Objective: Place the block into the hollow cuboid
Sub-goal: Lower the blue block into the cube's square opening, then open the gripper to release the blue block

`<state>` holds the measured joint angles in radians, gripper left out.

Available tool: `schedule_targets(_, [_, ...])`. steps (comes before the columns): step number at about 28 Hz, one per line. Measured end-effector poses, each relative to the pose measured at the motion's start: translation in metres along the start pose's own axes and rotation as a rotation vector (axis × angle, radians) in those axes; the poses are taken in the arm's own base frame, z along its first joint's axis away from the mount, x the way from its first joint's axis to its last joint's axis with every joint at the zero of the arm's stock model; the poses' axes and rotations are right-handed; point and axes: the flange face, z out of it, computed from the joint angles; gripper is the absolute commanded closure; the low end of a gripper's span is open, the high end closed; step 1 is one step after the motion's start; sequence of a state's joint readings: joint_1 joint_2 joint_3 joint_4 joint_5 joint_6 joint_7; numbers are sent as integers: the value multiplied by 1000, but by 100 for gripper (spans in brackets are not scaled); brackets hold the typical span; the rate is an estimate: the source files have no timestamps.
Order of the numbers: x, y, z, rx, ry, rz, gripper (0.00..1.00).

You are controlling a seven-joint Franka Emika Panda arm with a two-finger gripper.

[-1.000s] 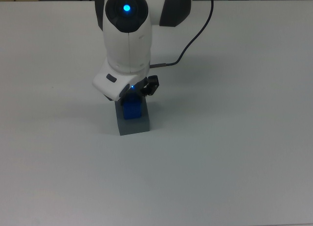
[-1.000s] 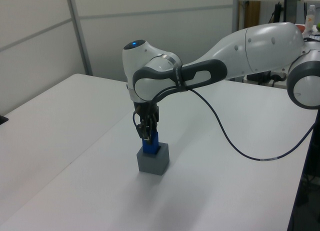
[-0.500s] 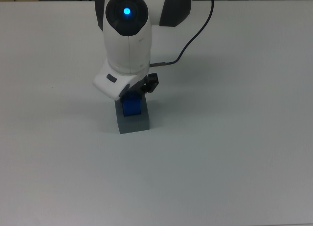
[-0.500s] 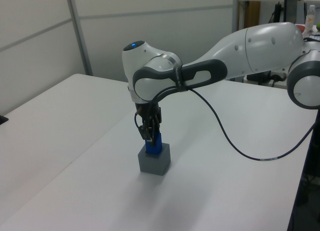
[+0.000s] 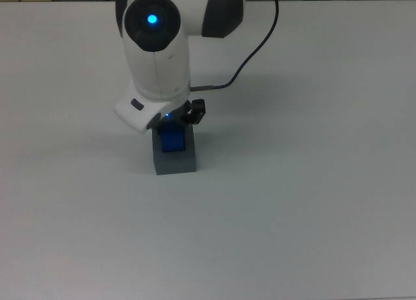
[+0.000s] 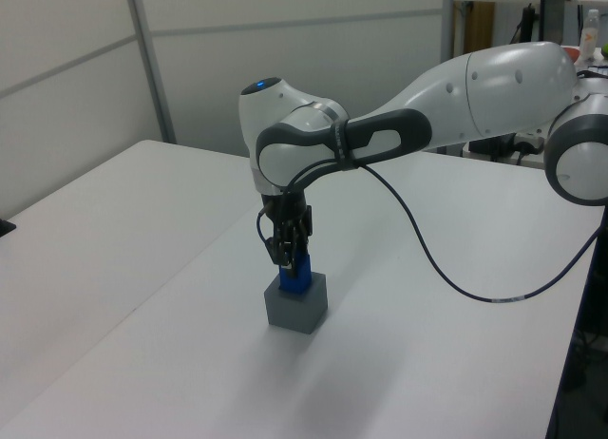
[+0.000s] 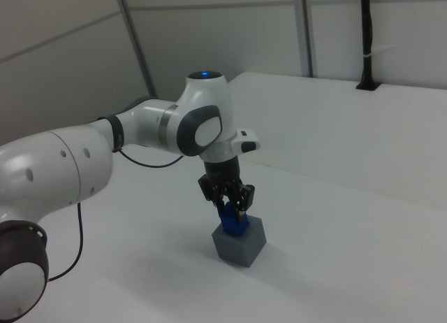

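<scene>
Insertion step: the block (image 6: 298, 276) stood partly seated in the hollow cuboid (image 6: 297, 309), the pincer (image 7: 232, 207) clenched on it. Judged next: press straight down, then let go.

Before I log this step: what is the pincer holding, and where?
The pincer grips the blue block by its upper end; its lower end sits in the grey cuboid.
</scene>
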<state>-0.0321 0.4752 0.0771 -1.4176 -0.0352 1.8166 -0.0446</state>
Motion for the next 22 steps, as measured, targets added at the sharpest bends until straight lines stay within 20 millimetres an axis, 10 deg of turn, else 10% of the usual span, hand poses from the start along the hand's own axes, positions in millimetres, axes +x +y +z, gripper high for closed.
schedule_targets(7, [0,4,1,10,-1,24,49])
schedule_targets(10, [0,4,1,10,-1,25,31])
schedule_targets(11, [0,4,1,10,-1,25,5])
schedule_targets(12, [0,4,1,10,-1,25,0])
schedule_targets(22, [-1,4,-5,9,8,28,0])
